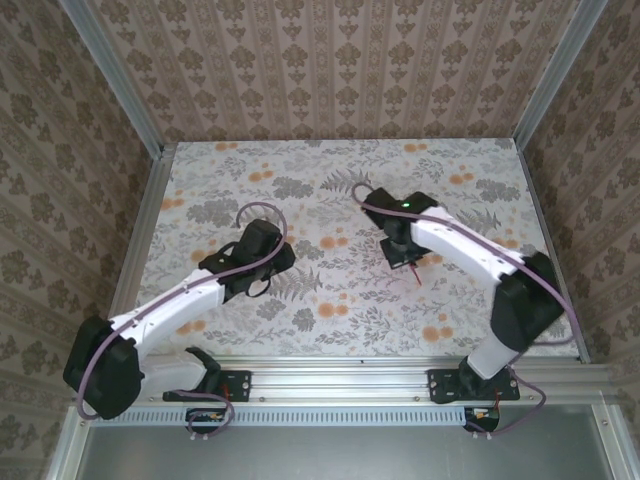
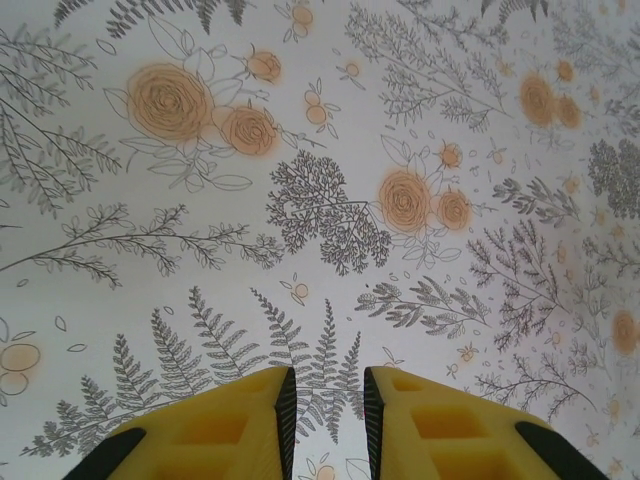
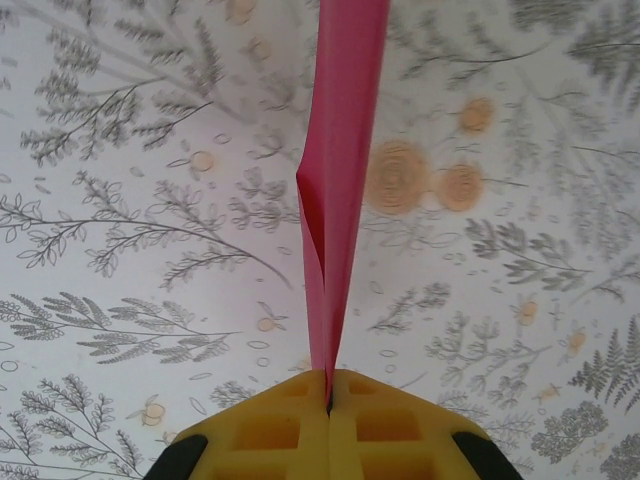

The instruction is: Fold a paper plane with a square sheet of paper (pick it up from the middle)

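Note:
The magenta-pink sheet of paper (image 3: 345,150) is folded into a slim, long dart, the paper plane, and I see it edge-on. It rises from my right gripper (image 3: 329,385), which is shut on its near end, above the flowered tabletop. From the top view a thin pink sliver of the paper (image 1: 418,272) pokes out below the right gripper (image 1: 406,256), right of the table's centre. My left gripper (image 2: 329,400) hovers over fern prints with its jaws a narrow gap apart and nothing between them. In the top view the left gripper (image 1: 284,258) sits left of centre, apart from the paper.
The table (image 1: 300,180) wears a white cloth printed with grey ferns and orange flowers. Patterned walls enclose it at the back and both sides, with aluminium rails (image 1: 400,375) along the near edge. Purple cables loop over both arms.

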{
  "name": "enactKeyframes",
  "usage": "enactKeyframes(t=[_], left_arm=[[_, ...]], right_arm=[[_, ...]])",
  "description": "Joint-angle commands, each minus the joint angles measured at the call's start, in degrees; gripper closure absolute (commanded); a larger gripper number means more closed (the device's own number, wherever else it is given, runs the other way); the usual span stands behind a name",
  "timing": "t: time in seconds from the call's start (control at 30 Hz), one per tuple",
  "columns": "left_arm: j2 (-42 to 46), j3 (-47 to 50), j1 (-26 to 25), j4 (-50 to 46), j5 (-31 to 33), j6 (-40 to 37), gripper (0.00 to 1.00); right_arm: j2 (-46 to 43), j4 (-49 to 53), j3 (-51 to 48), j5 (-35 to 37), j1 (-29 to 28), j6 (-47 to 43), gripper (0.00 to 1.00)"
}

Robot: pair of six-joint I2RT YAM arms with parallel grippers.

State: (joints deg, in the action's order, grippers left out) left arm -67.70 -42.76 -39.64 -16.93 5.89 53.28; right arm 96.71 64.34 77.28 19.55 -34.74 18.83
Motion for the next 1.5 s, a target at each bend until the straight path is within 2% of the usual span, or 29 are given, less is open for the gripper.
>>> enactKeyframes(t=[0.0, 0.17, 0.23, 0.3, 0.43, 0.53, 0.67, 0.77, 0.83, 1.07, 1.3, 1.47], left_arm=[[1.78, 0.52, 0.26, -2.32, 2.11, 0.77, 0.73], [3.0, 0.62, 0.35, -3.14, 1.6, 0.59, 0.72], [3.36, 0.51, 0.37, -3.92, 1.54, 0.35, 0.72], [3.8, 0.49, 0.48, -4.3, 1.3, 0.1, 0.72], [3.25, 0.56, 0.44, -3.54, -0.25, -0.76, 0.69], [1.42, 0.06, 0.29, -1.35, -3.5, -1.87, 0.69], [-5.25, -2.59, -1.0, 2.49, -10.45, -3.73, 0.68], [-12.66, -6.49, -3.96, 4.69, -14.25, -4.67, 0.68], [-17.8, -9.85, -5.67, 4.75, -16.0, -4.14, 0.68], [-29.94, -15.48, -7.44, 6.98, -19.33, -0.42, 0.65], [-35.15, -17.09, -7.69, 9.03, -20.63, 0.77, 0.63], [-37.87, -18.08, -7.56, 10.47, -21.92, 1.19, 0.63]], right_arm=[[7.94, 2.75, 4.67, 0.42, -3.68, 3.29, 0.94], [17.39, 1.03, 12.13, -6.49, -8.14, 5.19, 0.9], [18.5, -0.4, 13.75, -9.73, -9.04, 5.98, 0.79], [18.7, -2.3, 14.28, -14.34, -9.23, 6.17, 0.77], [14.49, -7.59, 11.93, -22.09, -8.19, 6.08, 0.57], [6.97, -15.12, 4.28, -29.01, -4.23, 6.76, 0.55], [-2.65, -25.8, -8.46, -35.05, 4.75, 7.01, 0.5], [-4.28, -32.28, -14.22, -41.73, 12.16, 6.07, 0.49], [-2.39, -32.69, -14.1, -44.39, 14.73, 4.73, 0.49], [4.38, -33.29, -12.76, -43.8, 17.03, 2.63, 0.5], [7.38, -34.98, -14.91, -43.65, 17.02, 1.57, 0.5], [6.64, -36.06, -18.35, -46.35, 16.93, 1.69, 0.5]])
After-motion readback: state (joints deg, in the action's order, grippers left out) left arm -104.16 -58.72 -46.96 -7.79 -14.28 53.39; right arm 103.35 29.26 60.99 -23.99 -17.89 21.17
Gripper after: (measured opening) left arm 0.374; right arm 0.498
